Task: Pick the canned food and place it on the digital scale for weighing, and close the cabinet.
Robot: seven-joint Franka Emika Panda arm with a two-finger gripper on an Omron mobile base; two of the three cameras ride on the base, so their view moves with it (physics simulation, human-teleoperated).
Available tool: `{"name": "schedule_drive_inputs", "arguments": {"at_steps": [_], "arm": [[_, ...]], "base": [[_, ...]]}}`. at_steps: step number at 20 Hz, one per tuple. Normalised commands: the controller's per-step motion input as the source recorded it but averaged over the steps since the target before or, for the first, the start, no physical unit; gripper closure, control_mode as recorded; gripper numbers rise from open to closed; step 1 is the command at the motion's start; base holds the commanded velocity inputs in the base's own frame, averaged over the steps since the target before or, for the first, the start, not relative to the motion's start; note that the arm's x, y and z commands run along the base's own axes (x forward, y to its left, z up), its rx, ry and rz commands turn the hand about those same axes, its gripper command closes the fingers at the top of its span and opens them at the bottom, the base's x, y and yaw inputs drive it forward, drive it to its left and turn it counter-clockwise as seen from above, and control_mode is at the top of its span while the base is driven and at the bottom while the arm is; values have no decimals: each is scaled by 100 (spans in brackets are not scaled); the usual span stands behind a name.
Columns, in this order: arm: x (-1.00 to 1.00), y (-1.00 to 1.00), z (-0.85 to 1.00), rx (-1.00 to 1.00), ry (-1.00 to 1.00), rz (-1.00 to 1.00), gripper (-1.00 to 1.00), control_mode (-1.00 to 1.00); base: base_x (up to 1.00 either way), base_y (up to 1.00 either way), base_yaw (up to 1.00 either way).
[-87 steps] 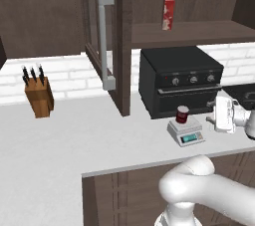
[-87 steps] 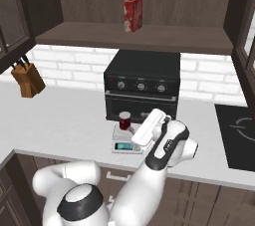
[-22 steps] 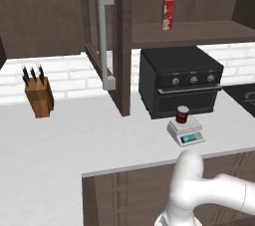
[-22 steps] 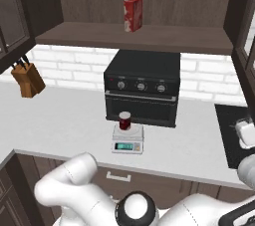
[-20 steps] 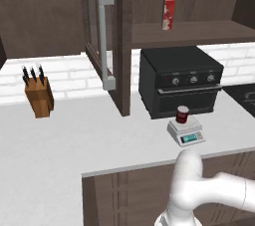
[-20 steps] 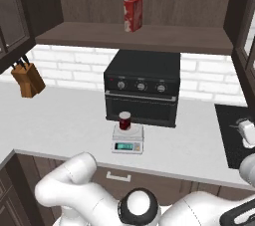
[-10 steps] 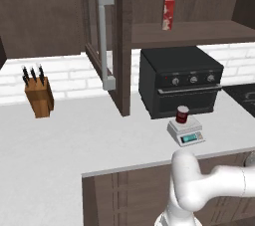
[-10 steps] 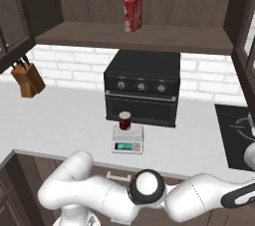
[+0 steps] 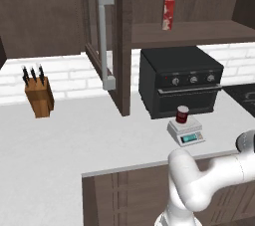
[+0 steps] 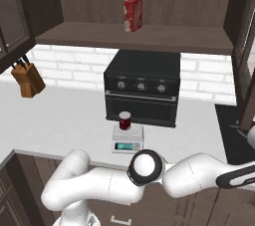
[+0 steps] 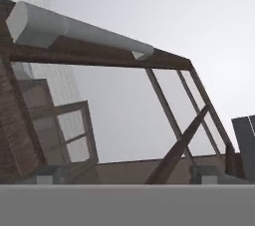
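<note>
Can on the scale, cabinet doors open, arm swung off to the right.

The can (image 9: 183,114) stands upright on the scale (image 9: 186,131), centre-right of the left base view, just in front of the black oven (image 9: 180,79) on the counter (image 9: 74,140). The cabinet (image 9: 105,41) door juts out toward the camera at upper centre, its grey handle (image 9: 105,38) facing us; a red-and-white box (image 9: 169,13) sits on the shelf at upper right, a knife block (image 9: 39,95) at the left. In the hand view a glass-panelled door frame with a pale bar handle (image 11: 79,33) crosses the upper left, probably the right-hand door. The gripper's tips are not clearly visible there; its jaws stand wide apart, holding nothing.
</note>
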Motion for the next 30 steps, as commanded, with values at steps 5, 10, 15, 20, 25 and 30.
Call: {"name": "schedule_drive_inputs", "arguments": {"at_steps": [5, 10, 15, 20, 25, 30], "arm": [[-99, 100, 54, -47, -18, 0, -100, -100], [-73, 100, 48, -51, 6, -4, -100, -100], [-51, 100, 12, -58, 23, -6, -100, -100], [-1, 100, 8, -50, 20, -17, -100, -100], [57, 100, 0, -23, 1, -29, -100, -100], [93, 100, -56, -2, 1, -32, -100, -100]], "base": [[0, 0, 0], [0, 0, 0], [0, 0, 0], [0, 0, 0], [0, 0, 0], [0, 0, 0]]}}
